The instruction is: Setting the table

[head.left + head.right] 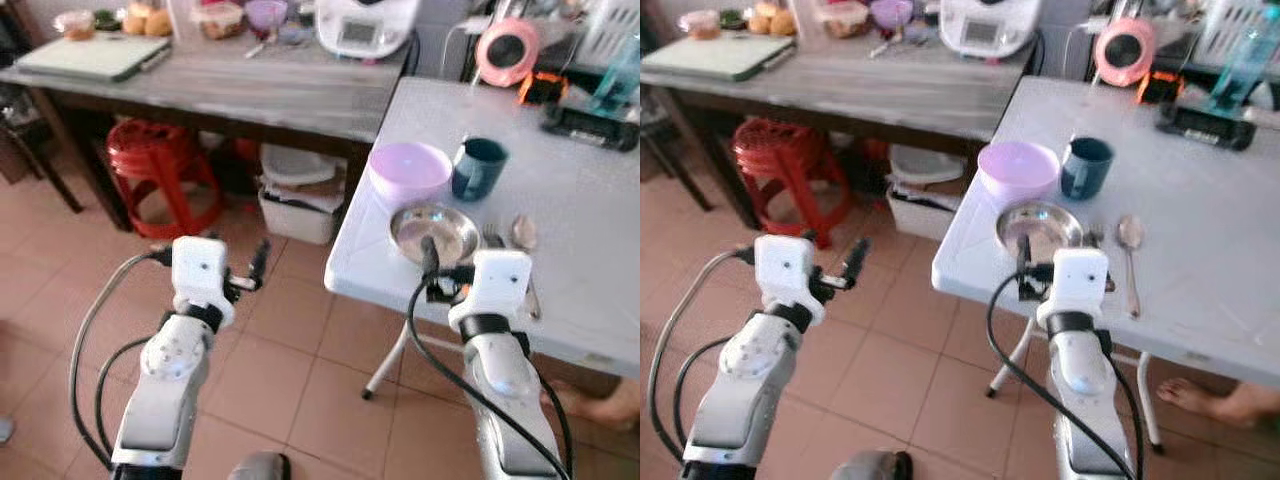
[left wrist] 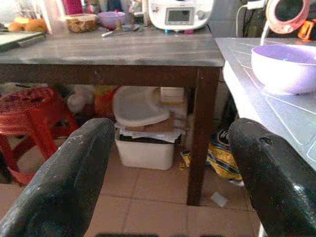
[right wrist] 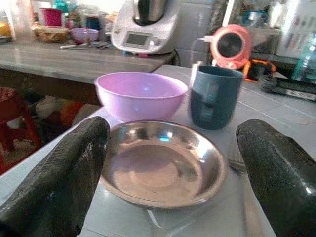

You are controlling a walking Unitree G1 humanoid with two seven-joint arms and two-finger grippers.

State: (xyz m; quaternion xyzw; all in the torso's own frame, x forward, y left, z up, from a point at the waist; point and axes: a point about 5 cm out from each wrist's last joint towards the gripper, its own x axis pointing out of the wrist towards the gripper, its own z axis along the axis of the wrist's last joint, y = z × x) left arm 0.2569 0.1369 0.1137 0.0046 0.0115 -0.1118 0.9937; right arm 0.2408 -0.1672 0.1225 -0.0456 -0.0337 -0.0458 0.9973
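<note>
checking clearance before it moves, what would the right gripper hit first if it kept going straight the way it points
Probably the purple bowl: the open right gripper points level across the white table straight at it, above the steel plate's rim. Beside the bowl stands the dark blue cup.

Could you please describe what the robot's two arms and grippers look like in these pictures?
Both arms are silver, rounded tubes with a black ring at the wrist, each topped by a white boxy housing. Black cables loop loosely beside each arm up to that housing. The left gripper and right gripper each have two long black fingers; the wrist views show them thick, rounded and slightly scuffed.
</note>
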